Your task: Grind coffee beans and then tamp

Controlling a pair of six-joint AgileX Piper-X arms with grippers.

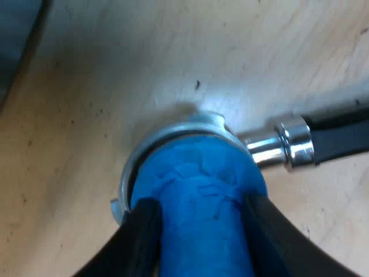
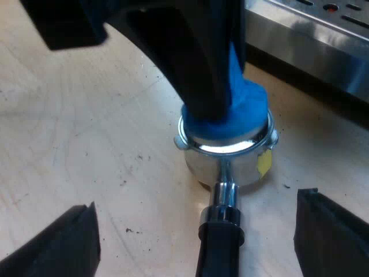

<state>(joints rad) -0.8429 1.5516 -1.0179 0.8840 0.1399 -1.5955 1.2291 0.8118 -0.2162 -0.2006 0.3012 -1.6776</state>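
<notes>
Gleaming metal, matt blue, bare wood.
The round polished metal holder (image 2: 228, 161) shines; the blue cylindrical tamper (image 1: 199, 196) looks dull, scuffed; the pale wooden tabletop (image 1: 81, 133) is smooth, speckled.

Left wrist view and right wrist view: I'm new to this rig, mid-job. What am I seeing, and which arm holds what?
Each picture comes from a camera on one arm's wrist. In the left wrist view, the left gripper has its two black fingers shut on the blue tamper, which sits in the metal holder on the wooden table. In the right wrist view, the right gripper is open, one finger each side of the holder's dark handle without touching it; the espresso machine stands beyond.
</notes>
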